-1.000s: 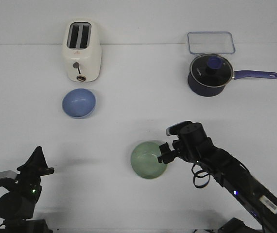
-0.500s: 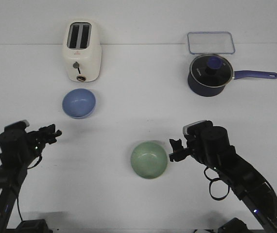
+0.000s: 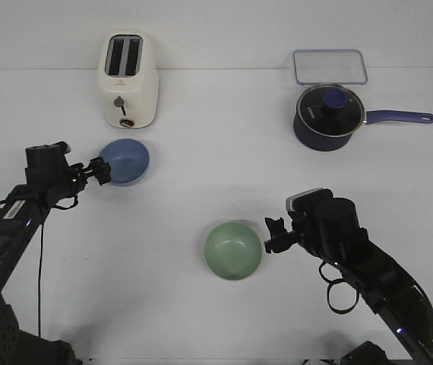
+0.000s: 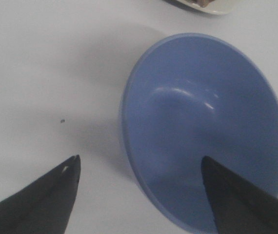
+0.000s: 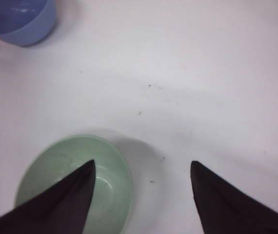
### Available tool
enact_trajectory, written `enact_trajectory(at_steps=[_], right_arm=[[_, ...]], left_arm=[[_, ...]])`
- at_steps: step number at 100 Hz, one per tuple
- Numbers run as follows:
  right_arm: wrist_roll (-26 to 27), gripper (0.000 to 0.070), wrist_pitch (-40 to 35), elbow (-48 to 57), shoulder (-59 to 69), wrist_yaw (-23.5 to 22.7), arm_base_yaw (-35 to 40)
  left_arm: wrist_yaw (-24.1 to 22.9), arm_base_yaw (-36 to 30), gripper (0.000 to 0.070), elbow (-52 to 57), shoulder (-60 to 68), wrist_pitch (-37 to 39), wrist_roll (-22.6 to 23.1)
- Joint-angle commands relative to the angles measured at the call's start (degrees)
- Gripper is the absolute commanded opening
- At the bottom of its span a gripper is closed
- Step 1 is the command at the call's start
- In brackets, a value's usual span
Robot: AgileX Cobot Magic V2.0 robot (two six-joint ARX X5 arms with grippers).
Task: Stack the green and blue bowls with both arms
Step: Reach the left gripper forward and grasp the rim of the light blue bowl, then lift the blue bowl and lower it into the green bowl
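The blue bowl (image 3: 124, 161) stands just in front of the toaster (image 3: 128, 79), and the left gripper (image 3: 100, 172) is wide open astride its rim. The green bowl (image 3: 233, 250) sits mid-table, the wide-open right gripper (image 3: 271, 236) just beside it.

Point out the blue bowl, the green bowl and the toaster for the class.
blue bowl (image 3: 125, 160): front view, on its inner hollow.
green bowl (image 3: 232, 250): front view, on its inner hollow.
toaster (image 3: 128, 93): front view, on its cream front face, above the lever.
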Motion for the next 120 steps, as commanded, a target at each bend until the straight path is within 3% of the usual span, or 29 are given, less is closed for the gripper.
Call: enact_trajectory(at_steps=[1,19,23,36,56,78,88,102,120], right_arm=[[-0.35,0.0409,0.37,0.87,0.55,0.02,0.31],[-0.31,0.0409,0.37,0.87,0.55,0.02,0.31],[-0.31,0.0409,0.37,0.87,0.55,0.02,0.31],[-0.31,0.0409,0.37,0.87,0.55,0.02,0.31],[-0.33,0.0409,0.37,0.87,0.55,0.04,0.31],[-0.31,0.0409,0.35,0.87,0.55,0.04,0.31],[-0.28,0.0409,0.35,0.87,0.55,0.28,0.31],[-0.35,0.0409,0.31,0.87,0.17,2.45,0.22],[-0.85,0.0409,0.28,0.87,-1.33,4.42,-1.88]], left_arm=[[0.24,0.07,0.0463,2.82,3.50,-0.11,1.55],[0.26,0.04,0.0432,7.50,10.12,-1.18,1.51],[0.26,0.04,0.0355,8.04,10.73,-1.55,1.53],[0.26,-0.11,0.0003,8.31,11.26,-1.64,3.06],[1.14,-0.39,0.0014,8.39,9.75,-3.04,3.45],[10.95,-2.05,0.0014,8.39,0.35,-5.62,5.01],[13.05,-4.13,0.0014,8.39,-4.87,-9.01,6.86],[13.88,-10.01,0.0014,8.39,-10.47,-15.82,9.18],[13.46,-22.77,0.0014,8.37,-12.00,-20.41,10.19]])
